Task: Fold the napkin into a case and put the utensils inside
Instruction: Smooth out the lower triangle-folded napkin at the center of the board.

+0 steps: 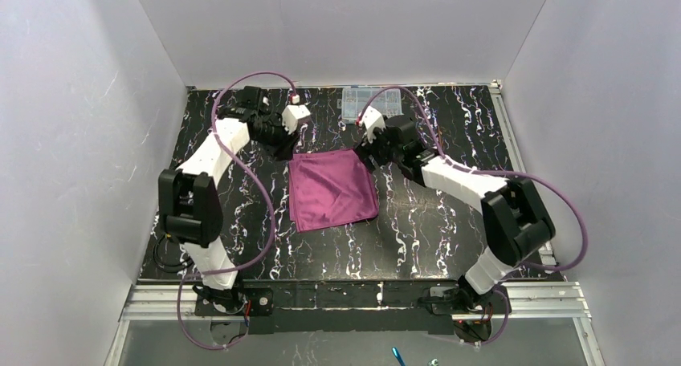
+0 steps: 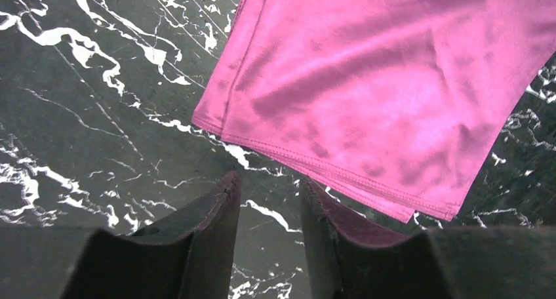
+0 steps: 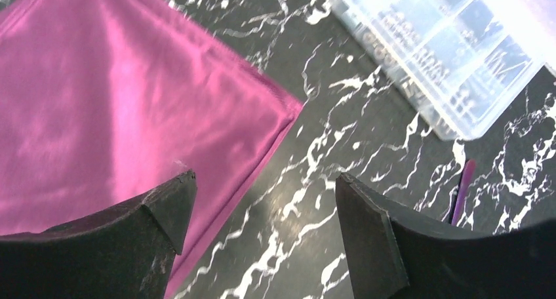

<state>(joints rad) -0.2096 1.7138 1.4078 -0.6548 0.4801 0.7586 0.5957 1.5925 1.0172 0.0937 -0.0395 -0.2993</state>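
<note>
The top external camera sits high above and behind my two bases. It faces down and forward, far enough back to cover the whole table (image 1: 241,246), with the napkin (image 1: 333,191) near the middle. The left wrist camera looks out between the fingers of my left gripper (image 2: 269,184), close above one napkin corner and its hem. The right wrist camera looks out between the fingers of my right gripper (image 3: 265,187), equally close, at another napkin corner, with the clear box (image 3: 446,56) beyond it. All three views share the napkin. The top and right wrist views share the box.
</note>
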